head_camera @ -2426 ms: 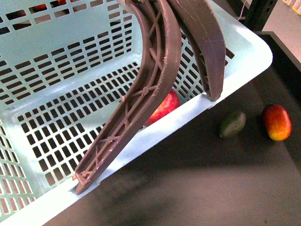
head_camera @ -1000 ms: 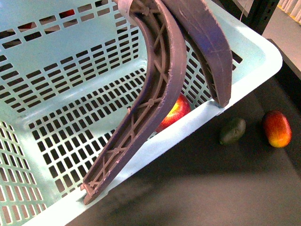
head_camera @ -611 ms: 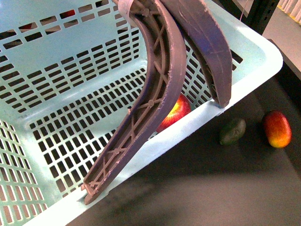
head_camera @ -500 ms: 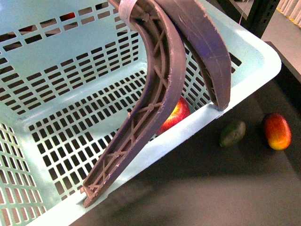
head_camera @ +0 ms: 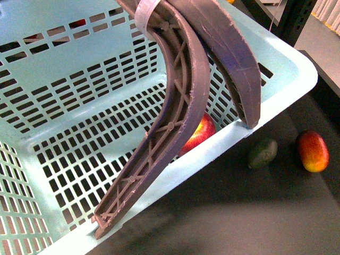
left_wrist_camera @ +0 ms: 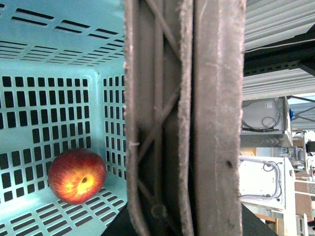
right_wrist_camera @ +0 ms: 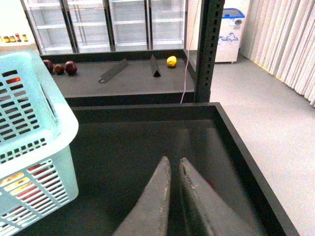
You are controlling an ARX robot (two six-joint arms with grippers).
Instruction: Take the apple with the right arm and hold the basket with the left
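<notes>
The light blue-green basket fills the left of the front view, tilted, with its two grey-brown handles raised together. The red apple lies inside it in the near corner, partly hidden by a handle. In the left wrist view the apple shows its yellowish stem dimple on the basket floor. My left gripper is shut on the basket's handles, which fill that view. My right gripper is shut and empty over the dark table, to the side of the basket. Neither arm shows in the front view.
A dark green avocado and an elongated red-orange fruit lie on the dark table right of the basket. The table has a raised rim. A black post and a low shelf with fruit stand beyond.
The basket has shifted a little to the right and tilted slightly with its handles. The apple stays in the same corner. The avocado and the elongated fruit have not moved.
</notes>
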